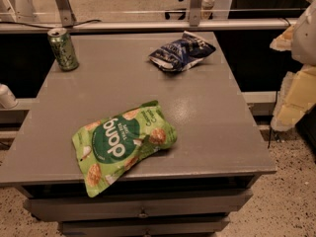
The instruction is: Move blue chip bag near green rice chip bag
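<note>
The blue chip bag [181, 51] lies crumpled at the far right of the grey table top [212, 117], dark navy with white lettering. The green rice chip bag [122, 143] lies flat near the table's front edge, left of centre, one corner hanging over the edge. The two bags are well apart. My gripper [292, 95] is a pale, cream-coloured shape at the right edge of the camera view, off the table's right side and level with its middle. It touches neither bag.
A green soda can [63, 49] stands upright at the table's far left corner. A metal rail [148, 24] runs behind the table. Drawers [143, 206] sit under the top. Speckled floor lies to the right.
</note>
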